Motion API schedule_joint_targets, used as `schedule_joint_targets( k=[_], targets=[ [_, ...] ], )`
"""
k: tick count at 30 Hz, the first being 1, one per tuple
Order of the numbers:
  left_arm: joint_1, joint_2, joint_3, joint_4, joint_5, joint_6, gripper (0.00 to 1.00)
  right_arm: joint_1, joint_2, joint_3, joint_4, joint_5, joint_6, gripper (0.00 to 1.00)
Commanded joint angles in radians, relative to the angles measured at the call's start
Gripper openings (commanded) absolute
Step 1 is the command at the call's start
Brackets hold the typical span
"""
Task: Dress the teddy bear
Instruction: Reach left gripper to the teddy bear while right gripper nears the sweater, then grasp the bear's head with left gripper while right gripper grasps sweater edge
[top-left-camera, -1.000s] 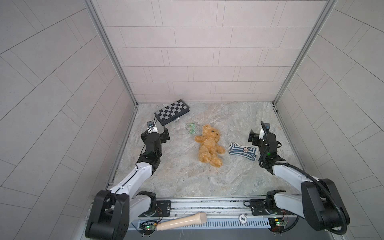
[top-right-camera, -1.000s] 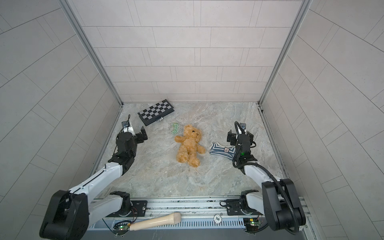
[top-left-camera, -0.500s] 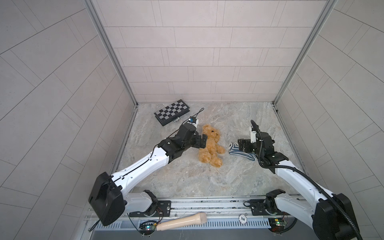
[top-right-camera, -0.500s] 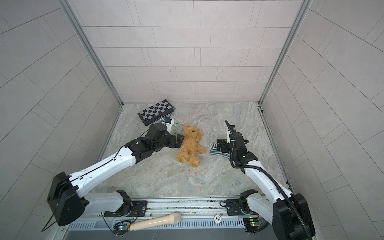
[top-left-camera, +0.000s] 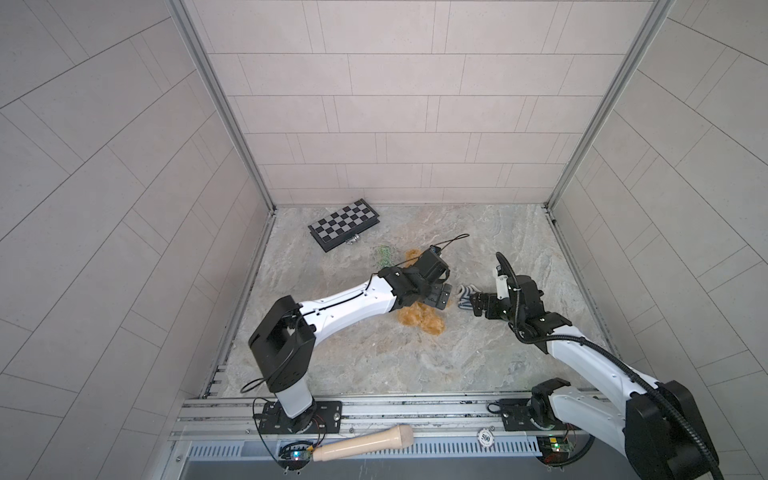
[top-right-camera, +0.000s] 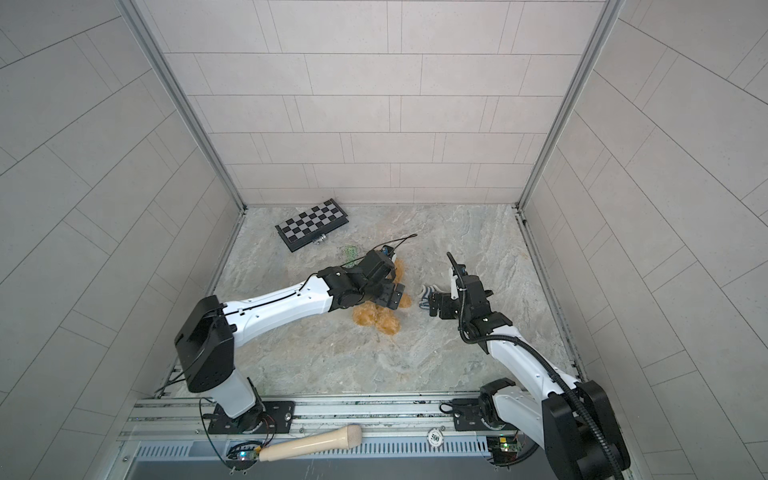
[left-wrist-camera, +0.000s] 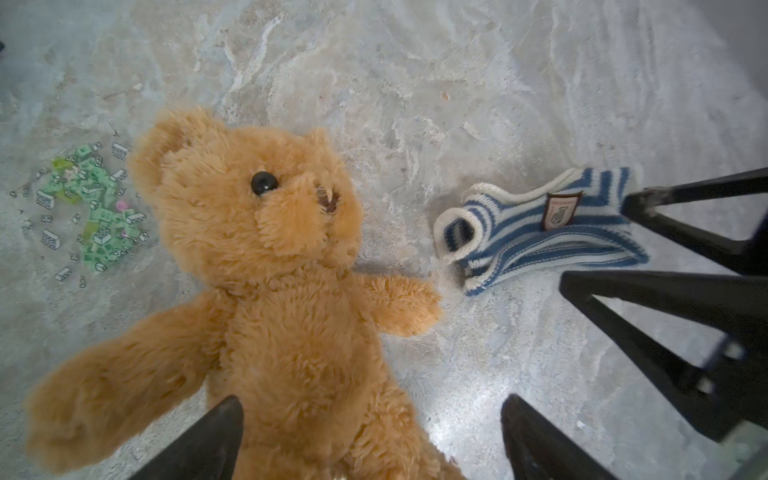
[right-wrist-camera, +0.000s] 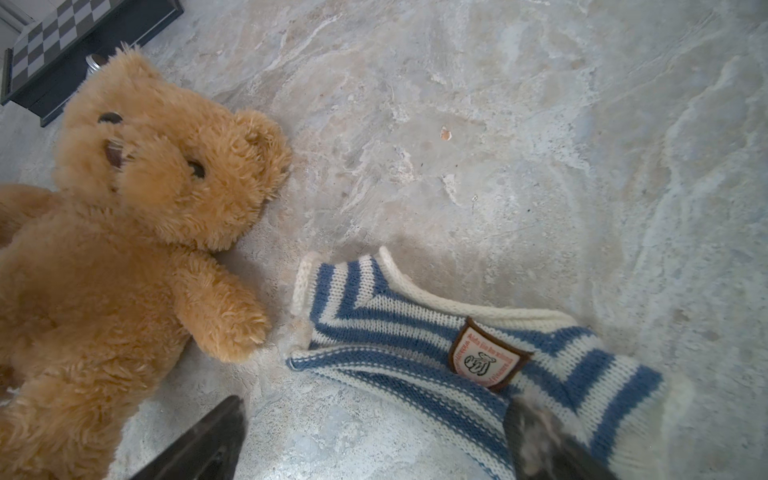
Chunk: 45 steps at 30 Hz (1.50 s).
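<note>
The golden-brown teddy bear (left-wrist-camera: 282, 316) lies on its back on the marble floor. In both top views my left arm covers its head and chest, leaving its legs (top-left-camera: 417, 319) (top-right-camera: 376, 318) showing. My left gripper (top-left-camera: 440, 297) (left-wrist-camera: 370, 419) hangs open over the bear's belly, one finger above the fur and one above bare floor. A blue-and-white striped knit sweater (right-wrist-camera: 415, 332) (top-left-camera: 464, 296) lies flat beside the bear's arm. My right gripper (top-left-camera: 474, 305) (right-wrist-camera: 378, 411) is open at the sweater's edge, with one finger over the knit. Its black fingers (left-wrist-camera: 685, 299) also show in the left wrist view.
A folded chessboard (top-left-camera: 344, 224) (top-right-camera: 312, 224) lies at the back left. A clear bag of small green bricks (left-wrist-camera: 87, 208) (top-left-camera: 382, 255) sits by the bear's head. A wooden handle (top-left-camera: 361, 442) and a poker chip (top-left-camera: 485, 436) rest on the front rail. Tiled walls close in three sides.
My left arm has swung from the left wall across to above the bear. My right gripper has come inward and down to the sweater. Both stayed open.
</note>
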Motion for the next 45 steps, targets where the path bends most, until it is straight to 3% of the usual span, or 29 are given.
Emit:
schedule_joint_targets(
  k=[1, 5, 11, 18, 26, 33, 45],
  targets=[
    [-0.002, 0.057, 0.034, -0.062, -0.138, -0.010, 1.00, 0.008, -0.008, -0.012, 0.012, -0.003, 0.021, 0.99],
    [-0.001, 0.095, 0.011, -0.049, -0.213, -0.025, 1.00, 0.017, -0.014, -0.010, 0.002, 0.008, 0.018, 0.99],
    [0.002, 0.132, -0.034, -0.015, -0.204, -0.027, 1.00, 0.031, 0.015, 0.015, -0.008, 0.023, 0.007, 0.99],
    [0.029, 0.083, -0.149, 0.091, -0.109, -0.033, 0.78, 0.049, 0.080, 0.095, -0.052, 0.026, -0.017, 0.99],
    [0.083, -0.051, -0.347, 0.203, -0.010, -0.040, 0.53, 0.088, 0.151, 0.155, -0.104, 0.045, -0.043, 0.98],
    [0.124, -0.236, -0.504, 0.248, 0.036, -0.048, 0.39, 0.147, 0.272, 0.249, -0.204, 0.056, -0.031, 0.95],
    [0.145, -0.572, -0.636, 0.197, 0.078, 0.017, 0.33, 0.204, 0.406, 0.267, -0.156, 0.053, 0.007, 0.92]
  ],
)
